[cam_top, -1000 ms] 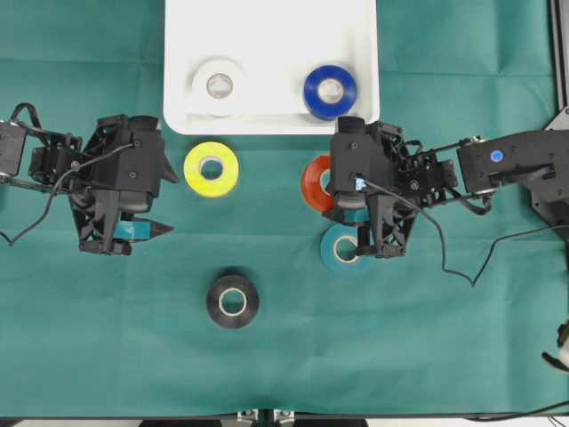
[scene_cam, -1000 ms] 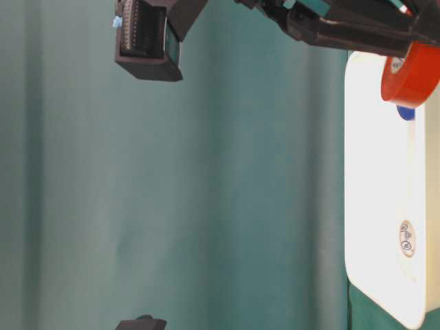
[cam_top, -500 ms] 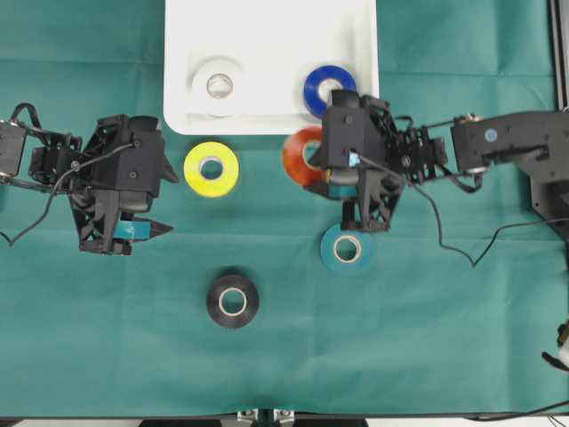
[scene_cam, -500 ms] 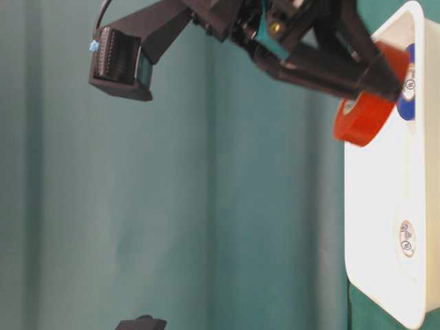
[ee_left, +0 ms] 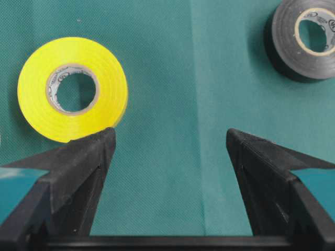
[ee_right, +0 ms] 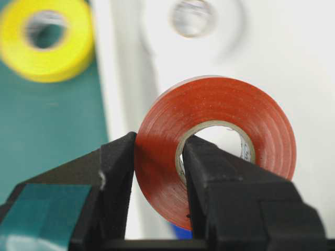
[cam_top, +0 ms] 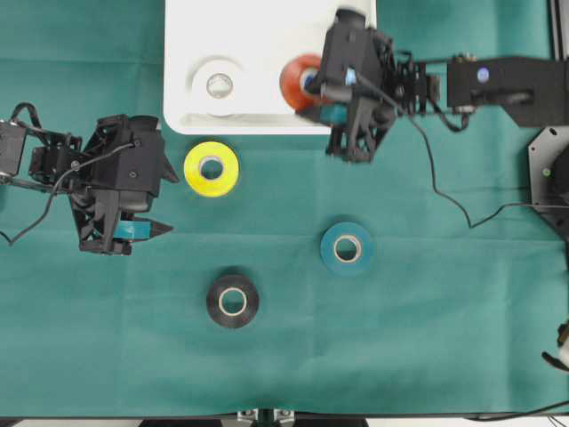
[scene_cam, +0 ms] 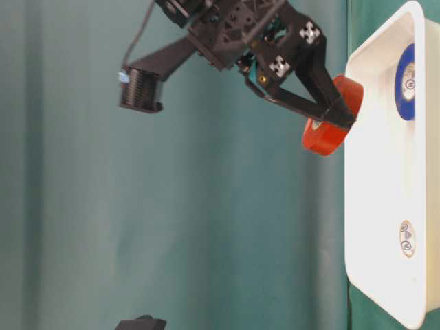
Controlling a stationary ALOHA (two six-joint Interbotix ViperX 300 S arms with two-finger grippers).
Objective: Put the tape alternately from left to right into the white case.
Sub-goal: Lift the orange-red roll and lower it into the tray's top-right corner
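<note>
From overhead, the white case (cam_top: 178,53) is a smooth, shallow plastic tray with rounded corners at the far edge of the worktop (cam_top: 427,338), which is covered in matte green cloth. A white roll (cam_top: 219,84) lies flat inside it. The right end effector (cam_top: 313,82) is clamped on the glossy red-orange roll (cam_top: 294,80), held over the case's near right part. On the cloth lie a yellow roll (cam_top: 212,168) just near of the case, a teal roll (cam_top: 347,248) to the right, and a black roll (cam_top: 233,301) nearest. The left end effector (cam_top: 153,203) sits left of them, spread wide and holding nothing.

At table level, the red-orange ring (scene_cam: 328,117) hangs tilted in the black fingers (scene_cam: 302,103), just above the case's raised rim (scene_cam: 357,89); a blue roll (scene_cam: 405,81) lies flat inside.

The left wrist view shows two blunt black fingers (ee_left: 78,167) wide apart over the woven cloth, the yellow roll's pale core (ee_left: 72,89) ahead and the black roll (ee_left: 309,36) farther right.

The right wrist view shows one finger (ee_right: 118,183) outside the red-orange band (ee_right: 214,141), the other through its core, over blurred white plastic.
</note>
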